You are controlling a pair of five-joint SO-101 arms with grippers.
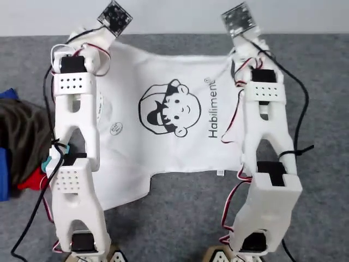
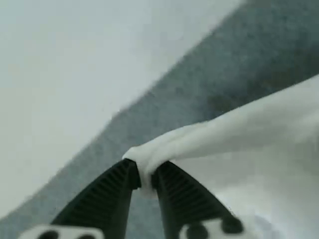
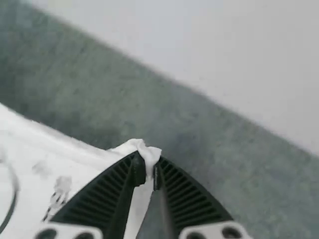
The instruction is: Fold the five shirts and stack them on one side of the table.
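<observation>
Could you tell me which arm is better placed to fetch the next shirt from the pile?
Left, probably: the pile lies beside the left arm, across the white shirt from the right arm. The left gripper and right gripper each pinch that shirt's far edge.

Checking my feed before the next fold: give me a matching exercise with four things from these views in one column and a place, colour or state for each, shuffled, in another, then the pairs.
Things:
1. white shirt
2. pile of clothes
3. left gripper
4. table

Descriptions:
A. grey surface
B. shut on a fold of white cloth
C. at the high view's left edge
D. spread out between the two arms, print up

Pairs: 1-D, 2-C, 3-B, 4-A.
</observation>
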